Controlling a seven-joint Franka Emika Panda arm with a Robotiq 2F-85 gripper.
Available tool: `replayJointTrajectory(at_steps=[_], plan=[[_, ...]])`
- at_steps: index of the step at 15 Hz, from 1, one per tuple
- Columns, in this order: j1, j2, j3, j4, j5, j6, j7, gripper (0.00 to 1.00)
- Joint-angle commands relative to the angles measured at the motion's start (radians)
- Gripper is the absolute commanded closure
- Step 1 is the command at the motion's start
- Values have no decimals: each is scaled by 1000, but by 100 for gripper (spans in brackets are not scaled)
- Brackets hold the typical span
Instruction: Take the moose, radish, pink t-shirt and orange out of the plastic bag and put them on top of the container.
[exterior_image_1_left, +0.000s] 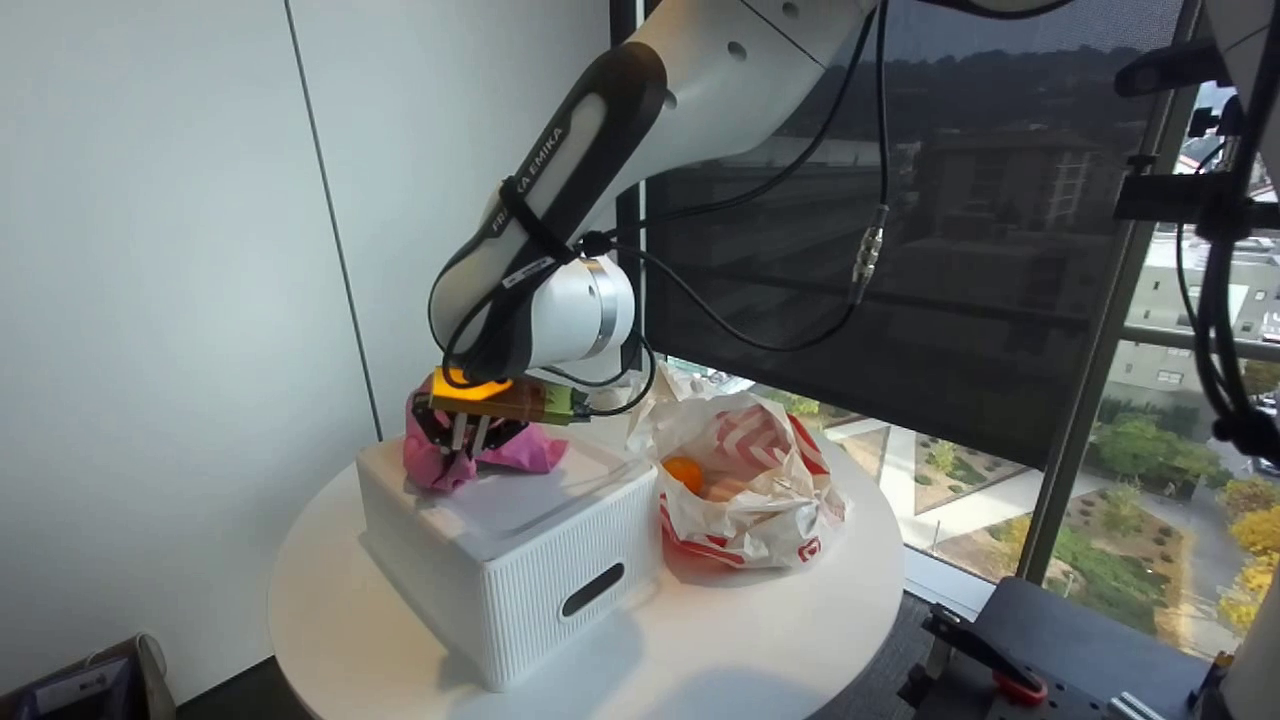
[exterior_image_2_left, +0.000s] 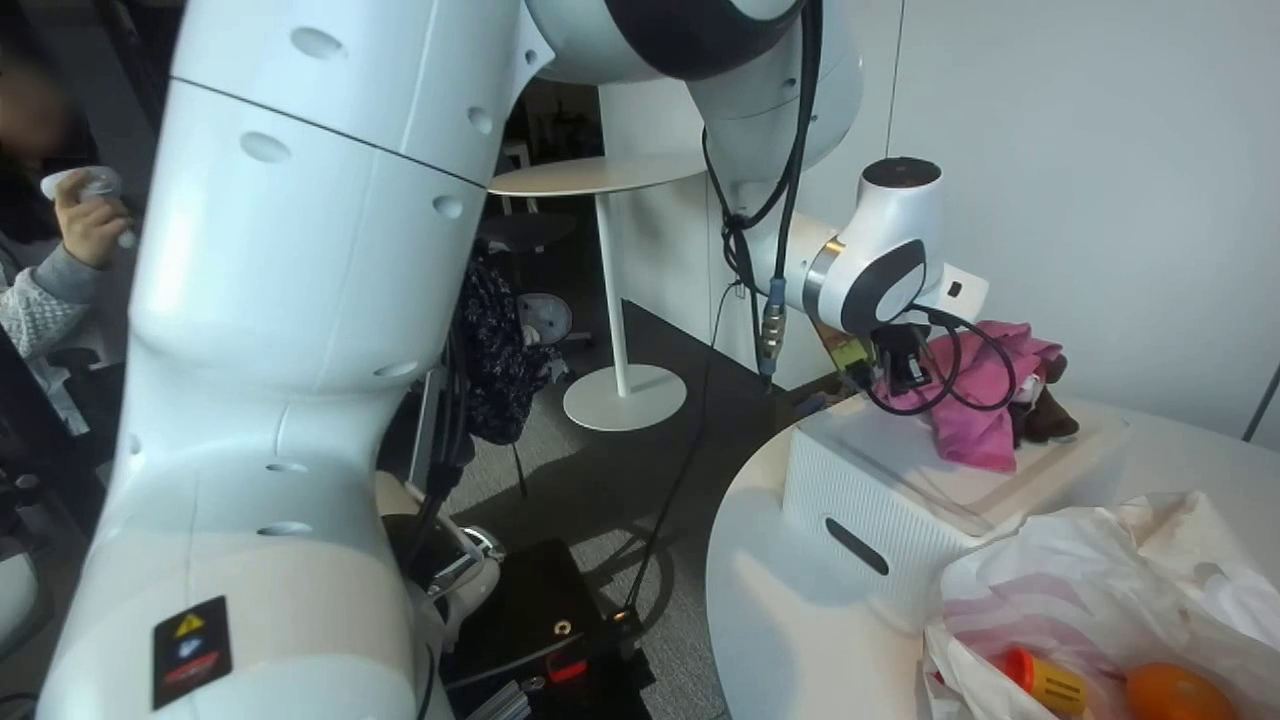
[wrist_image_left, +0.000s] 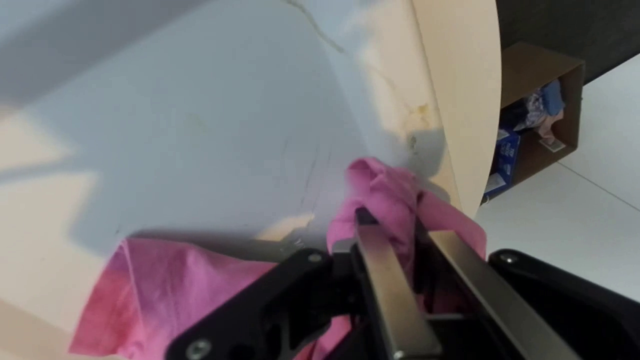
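Pincer (wrist_image_left: 397, 229) looks clamped on a fold of the pink cloth t-shirt (exterior_image_2_left: 978, 432) atop the white ribbed container (exterior_image_1_left: 528, 585); limp, probably light, the t-shirt should hold best by thick folds. Rightward, inside the white plastic bag (exterior_image_1_left: 775, 520), the round orange (exterior_image_1_left: 683, 473) likely wants gripping mid-height.

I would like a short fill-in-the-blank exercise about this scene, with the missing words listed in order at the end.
1. The pink cloth t-shirt lies ____ the white ribbed boxy container.
2. The round orange fruit is ____ the white, red-marked plastic bag.
3. In the wrist view, the black and silver gripper is at the folds of the ____.

Missing words: on top of; inside; t-shirt.
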Motion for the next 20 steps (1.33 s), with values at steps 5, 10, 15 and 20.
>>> replayJointTrajectory(at_steps=[5, 10, 15, 20], plan=[[26, -129, -73, -7, 19, -196, -41, 20], [59, -220, -204, -27, -148, -289, 84, 0], [31, -278, -282, -59, -352, -420, 305, 0], [-30, -314, -288, -110, -413, -492, 454, 0]])
